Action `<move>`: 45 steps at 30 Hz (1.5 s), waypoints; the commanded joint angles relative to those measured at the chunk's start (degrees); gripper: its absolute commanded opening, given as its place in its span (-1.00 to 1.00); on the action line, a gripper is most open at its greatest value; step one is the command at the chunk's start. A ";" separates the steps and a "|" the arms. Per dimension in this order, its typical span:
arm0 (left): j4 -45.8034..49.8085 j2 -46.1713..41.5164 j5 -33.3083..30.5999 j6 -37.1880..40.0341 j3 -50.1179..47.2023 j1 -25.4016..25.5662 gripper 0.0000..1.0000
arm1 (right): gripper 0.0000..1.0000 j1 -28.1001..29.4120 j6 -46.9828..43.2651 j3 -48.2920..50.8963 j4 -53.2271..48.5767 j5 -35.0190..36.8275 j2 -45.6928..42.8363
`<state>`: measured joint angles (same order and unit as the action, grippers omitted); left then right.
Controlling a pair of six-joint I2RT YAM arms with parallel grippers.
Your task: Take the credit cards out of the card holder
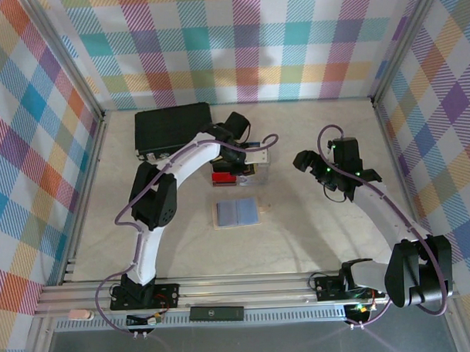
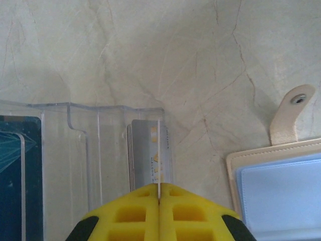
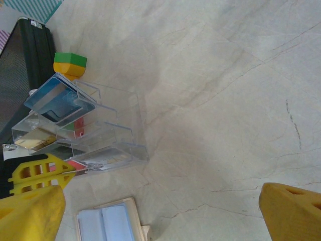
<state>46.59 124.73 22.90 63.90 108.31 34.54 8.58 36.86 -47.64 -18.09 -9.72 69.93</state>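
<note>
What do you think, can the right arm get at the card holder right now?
Probably yes. The right gripper is open and empty, and the card holder lies flat on bare table with nothing between them. The left gripper, shut on a credit card, hangs over the clear stand beyond it.

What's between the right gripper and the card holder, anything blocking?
Nothing visible. Only bare table lies between the open right gripper and the card holder. The clear stand sits beyond the holder, off that line.
</note>
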 commanded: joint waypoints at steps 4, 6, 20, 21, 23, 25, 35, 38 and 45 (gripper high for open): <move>1.50 2.31 -0.45 3.60 2.67 0.42 -1.00 | 0.98 -0.58 0.63 -0.27 -0.27 -1.35 -1.01; 0.67 2.45 -0.86 3.56 2.36 0.44 -1.00 | 0.98 -0.58 0.67 -0.18 -0.15 -1.45 -0.97; -3.65 2.05 -1.44 2.13 -0.29 0.60 -0.61 | 0.98 -0.76 0.92 0.41 0.70 -1.97 -0.78; -3.76 1.99 -1.44 1.98 -0.38 0.59 -0.59 | 0.98 -0.76 0.88 0.37 0.76 -2.05 -0.79; -3.96 1.84 -1.41 1.80 -0.58 0.61 -0.55 | 0.98 -0.80 0.91 0.48 0.84 -2.05 -0.92; -4.30 1.51 -1.45 1.55 -0.86 0.61 -0.53 | 0.98 -0.85 0.84 0.61 0.77 -2.05 -0.93; -16.85 -10.82 0.54 -9.87 -10.90 0.28 -0.35 | 0.98 -0.84 0.18 0.50 -0.01 -3.18 -0.84; -23.60 -16.22 -1.28 -17.19 -16.66 -0.09 -0.25 | 0.98 -0.84 0.14 0.53 -0.56 -3.90 -0.59; -33.91 -27.42 -10.07 -34.82 -30.30 -1.00 -0.04 | 0.98 1.88 -0.76 -0.24 -2.36 -4.05 -0.33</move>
<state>19.16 100.53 16.86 39.79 82.50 34.33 8.93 37.10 -47.57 -18.28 -13.32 69.93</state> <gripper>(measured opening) 0.467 0.989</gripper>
